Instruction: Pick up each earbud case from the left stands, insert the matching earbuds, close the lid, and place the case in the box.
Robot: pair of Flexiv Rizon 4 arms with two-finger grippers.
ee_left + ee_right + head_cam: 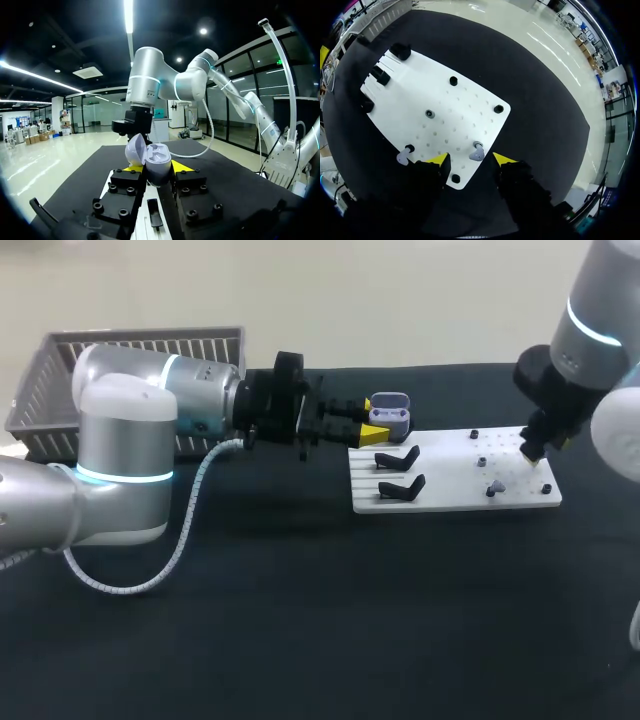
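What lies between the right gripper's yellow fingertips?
One lavender earbud on the white board lies in the gap of the open right gripper, touching neither finger; the right wrist view shows it.

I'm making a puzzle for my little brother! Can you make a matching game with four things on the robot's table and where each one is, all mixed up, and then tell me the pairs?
Things:
1. earbud case
2. basket
3. earbuds
4. two black stands

Places:
A. empty, on the white board
B. standing in small holders on the white board, near the open right fingers
C. lid open, gripped between the left fingers
D. behind the left arm

Pairs: 1-C, 2-D, 3-B, 4-A.
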